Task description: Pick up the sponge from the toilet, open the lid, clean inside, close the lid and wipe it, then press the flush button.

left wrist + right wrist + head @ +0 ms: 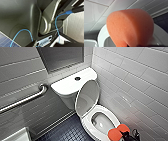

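Note:
The white toilet (86,122) stands against the tiled wall, its boxy tank (67,85) behind the bowl. The lid (87,97) is raised and leans back against the tank, so the seat and the inside of the bowl (101,122) are exposed. The orange sponge (118,132) hangs over the front right rim of the bowl, bent double, with my right gripper (127,136) shut on it. In the right wrist view the sponge (131,27) looms large in front of the seat rim (101,36). My left gripper is open.
A round flush button (77,78) sits on the tank top. A metal grab bar (25,99) runs along the left wall. A white sink corner (17,135) shows at the lower left. The floor (67,132) has dark small tiles. A white tiled wall (140,84) is close on the right.

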### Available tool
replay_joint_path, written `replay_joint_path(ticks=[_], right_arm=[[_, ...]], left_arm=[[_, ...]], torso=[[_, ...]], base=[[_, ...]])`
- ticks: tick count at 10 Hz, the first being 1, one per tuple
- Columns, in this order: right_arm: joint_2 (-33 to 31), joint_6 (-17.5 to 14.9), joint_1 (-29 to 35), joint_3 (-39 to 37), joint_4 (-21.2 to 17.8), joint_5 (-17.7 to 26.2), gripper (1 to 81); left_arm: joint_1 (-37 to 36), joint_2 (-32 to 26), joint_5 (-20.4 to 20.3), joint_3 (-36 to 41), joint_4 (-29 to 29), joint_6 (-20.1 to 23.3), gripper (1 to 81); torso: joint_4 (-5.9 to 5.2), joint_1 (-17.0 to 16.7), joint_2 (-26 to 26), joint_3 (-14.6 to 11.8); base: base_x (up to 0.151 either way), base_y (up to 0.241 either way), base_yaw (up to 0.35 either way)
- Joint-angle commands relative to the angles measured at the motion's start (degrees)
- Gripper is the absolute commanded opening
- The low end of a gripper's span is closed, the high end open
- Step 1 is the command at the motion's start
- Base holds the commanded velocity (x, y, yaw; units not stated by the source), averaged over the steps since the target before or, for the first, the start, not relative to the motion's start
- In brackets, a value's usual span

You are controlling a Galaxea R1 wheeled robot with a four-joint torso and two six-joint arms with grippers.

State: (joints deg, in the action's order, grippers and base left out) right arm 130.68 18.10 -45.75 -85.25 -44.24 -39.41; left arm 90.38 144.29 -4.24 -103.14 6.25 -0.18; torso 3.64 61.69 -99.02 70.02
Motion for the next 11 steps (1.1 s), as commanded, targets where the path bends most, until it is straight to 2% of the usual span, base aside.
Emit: replay_joint_path(ticks=[1,3,6,8,11], right_arm=[[-4.53,0.62,-2.19,6.51,3.99,1.27,1.0],[-7.15,0.62,-5.53,10.98,6.35,-1.63,1.0],[-10.68,0.44,-10.71,15.74,7.85,-1.81,1.0],[-14.63,-0.26,-12.13,20.40,11.54,-1.11,1.0],[-18.94,-4.73,-9.51,22.87,11.01,7.74,1.0]], left_arm=[[2.57,-0.49,5.21,1.80,0.43,0.27,81.1],[2.57,-0.22,5.20,1.80,0.43,0.27,81.1],[2.48,-0.13,5.12,1.45,0.34,0.27,81.1],[2.04,-0.13,5.12,1.19,0.34,0.27,81.1],[1.78,0.39,5.13,1.19,0.43,0.36,81.1]], torso=[[0.00,0.00,0.00,0.00],[0.00,0.00,0.00,0.00],[0.00,-0.02,0.00,0.00],[0.00,-0.02,0.00,0.00],[0.00,0.00,-0.02,0.00]], base=[[0.000,0.000,0.000],[0.000,0.000,0.000],[0.000,0.000,0.000],[0.000,0.000,0.000],[0.000,0.000,0.000]])
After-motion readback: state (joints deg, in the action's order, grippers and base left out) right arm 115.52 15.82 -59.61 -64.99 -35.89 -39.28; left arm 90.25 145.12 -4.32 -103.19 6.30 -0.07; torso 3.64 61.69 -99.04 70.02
